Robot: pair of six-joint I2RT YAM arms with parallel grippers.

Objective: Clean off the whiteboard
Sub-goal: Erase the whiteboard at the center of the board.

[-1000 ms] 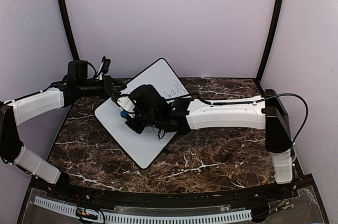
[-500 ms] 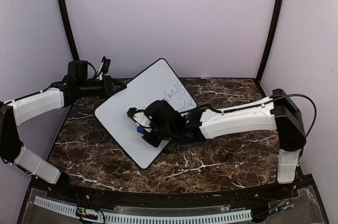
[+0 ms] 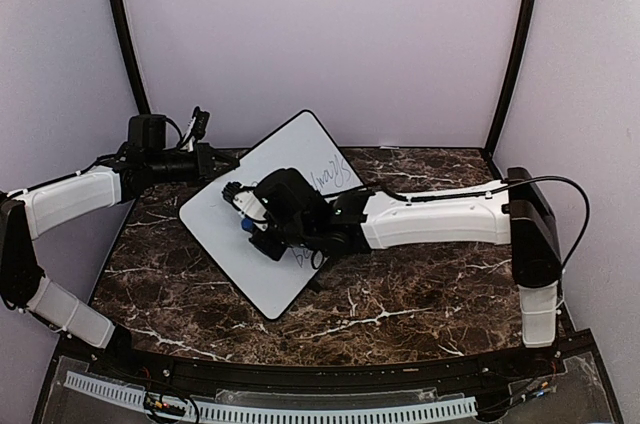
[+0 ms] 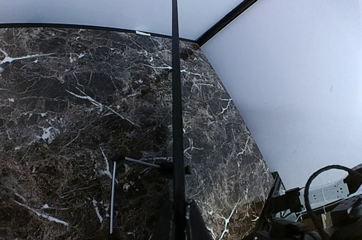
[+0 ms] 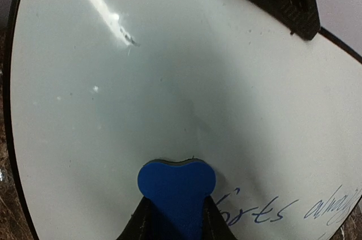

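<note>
Pale lilac walls box in the whole stage, with two black poles rising at the back corners. Below them lies the table, dark brown marble shot through with white veins. The left wrist camera shows the same stone running off to the corner.

On the left-centre of that slab sits the whiteboard, turned corner-on like a diamond, its far corner up against the back wall in the overhead view. Dark handwriting sits on its right-hand part. The rest of the visible face is plain white.

The right arm reaches in long and low from the right. The left arm comes in from the left edge.

Left gripper: clamped tight on the board's upper-left rim. From its own camera the board is a thin black line running straight out from between the fingers, with a black foot beneath it.

Right gripper: over the middle of the board, pinching the blue eraser. The eraser's rounded end rests against the white face, and blue script lies just to its right. A bright glare streak cuts across the upper left of the board.
</note>
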